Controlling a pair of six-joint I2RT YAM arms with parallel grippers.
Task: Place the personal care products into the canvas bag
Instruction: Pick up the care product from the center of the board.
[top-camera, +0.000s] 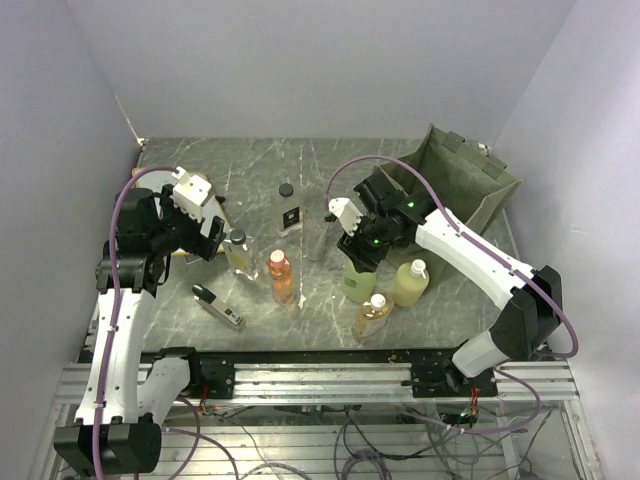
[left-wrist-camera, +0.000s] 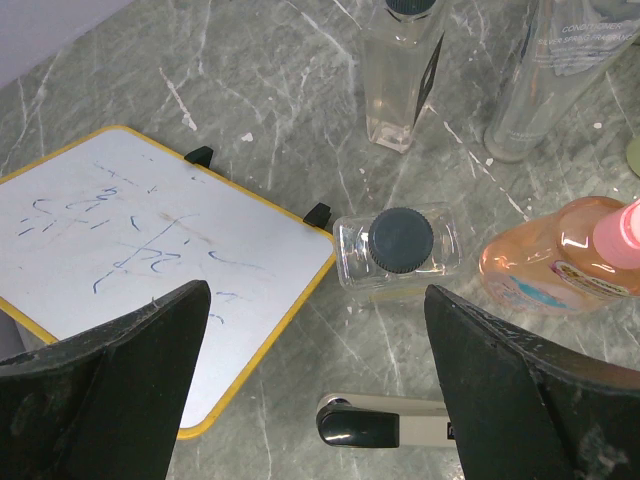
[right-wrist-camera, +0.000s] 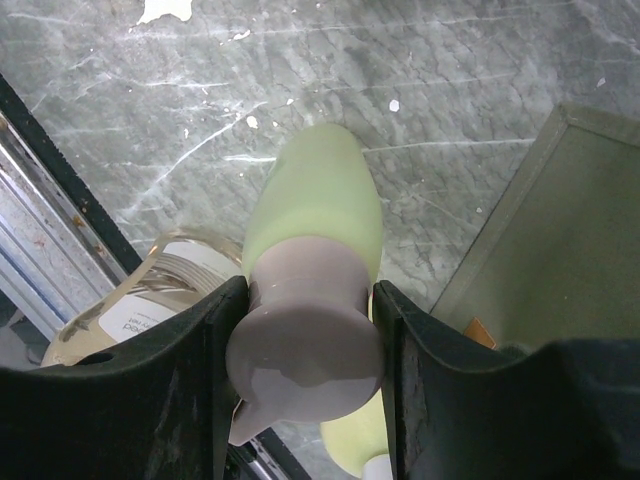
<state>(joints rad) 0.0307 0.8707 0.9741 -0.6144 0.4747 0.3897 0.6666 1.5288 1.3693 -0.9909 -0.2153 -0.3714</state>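
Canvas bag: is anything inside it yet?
The canvas bag shows only bare olive fabric inside, no bottles visible. Its near corner is covered by the right arm, so that part cannot be checked.

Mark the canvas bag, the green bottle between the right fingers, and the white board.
canvas bag (top-camera: 462, 182), top external view, on its olive fabric.
green bottle (right-wrist-camera: 315, 192), right wrist view, on its pale green body.
white board (left-wrist-camera: 120, 250), left wrist view, on its scribbled white face.
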